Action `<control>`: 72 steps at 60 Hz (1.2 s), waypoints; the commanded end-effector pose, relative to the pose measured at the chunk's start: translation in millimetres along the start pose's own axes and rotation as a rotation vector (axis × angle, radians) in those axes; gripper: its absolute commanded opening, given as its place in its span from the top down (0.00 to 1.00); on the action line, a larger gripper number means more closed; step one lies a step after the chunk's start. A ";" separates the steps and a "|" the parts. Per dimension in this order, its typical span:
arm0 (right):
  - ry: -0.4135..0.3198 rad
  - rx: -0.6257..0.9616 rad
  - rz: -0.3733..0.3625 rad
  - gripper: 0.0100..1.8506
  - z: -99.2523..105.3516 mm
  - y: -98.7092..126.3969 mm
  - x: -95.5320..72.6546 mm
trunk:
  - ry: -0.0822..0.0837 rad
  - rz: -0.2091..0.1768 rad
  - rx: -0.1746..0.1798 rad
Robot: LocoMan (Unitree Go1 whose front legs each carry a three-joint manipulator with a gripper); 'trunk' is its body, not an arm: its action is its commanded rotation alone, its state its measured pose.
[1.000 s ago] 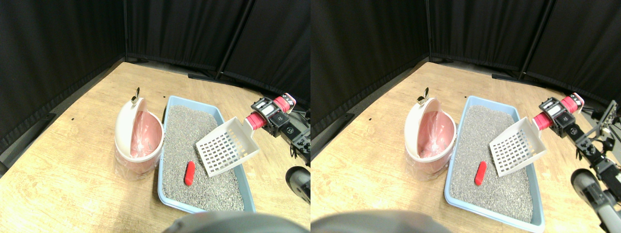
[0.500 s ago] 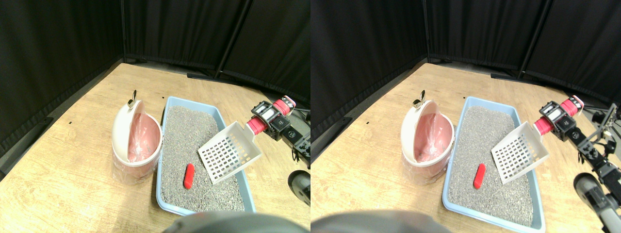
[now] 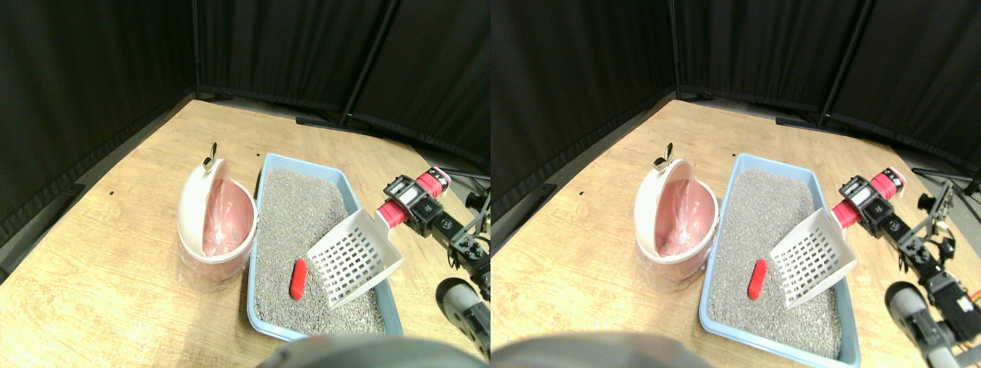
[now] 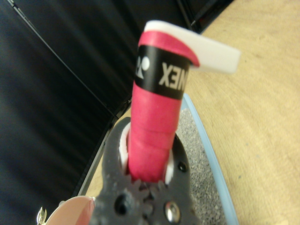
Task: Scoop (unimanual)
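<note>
Two eyes of the forward camera are giving me the same scene, so I am reading it once. I am seeing the right gripper (image 3: pixel 405 205) reaching in from the lower right, clamped around the red-wrapped handle (image 3: pixel 388 214) of a white slotted scoop (image 3: pixel 353 255). The scoop is hanging tilted over the right part of a light blue litter tray (image 3: pixel 269 161), its slotted blade angling down toward the grey litter (image 3: pixel 295 203), with its lower corner very near the surface; I cannot tell whether it is touching. A small red piece (image 3: pixel 298 277) is lying on the litter just beside the scoop's leading edge, on the side away from the arm. A pink bin (image 3: pixel 216 226) with its white lid tipped open is standing against the tray's far long side, on the wooden floor (image 3: pixel 115 253).

From the wrist camera, I am looking along the handle (image 4: pixel 157 122), which is filling the middle of the picture with its black band and white end cap. The dark jaws are pressing on it from both sides. The tray's blue rim (image 4: pixel 211 154) and some litter are showing behind it.
</note>
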 end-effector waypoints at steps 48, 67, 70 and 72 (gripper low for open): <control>-0.055 0.219 0.282 0.98 -13.0 119.8 16.5 | 0.037 0.048 -0.044; -0.005 0.590 0.096 0.98 -20.4 78.1 17.3 | 0.029 0.021 -0.037; -0.014 0.650 0.083 0.98 -21.9 73.8 17.5 | 0.027 0.018 -0.035; -0.019 0.687 0.057 0.98 -23.8 68.8 17.3 | 0.030 0.015 -0.033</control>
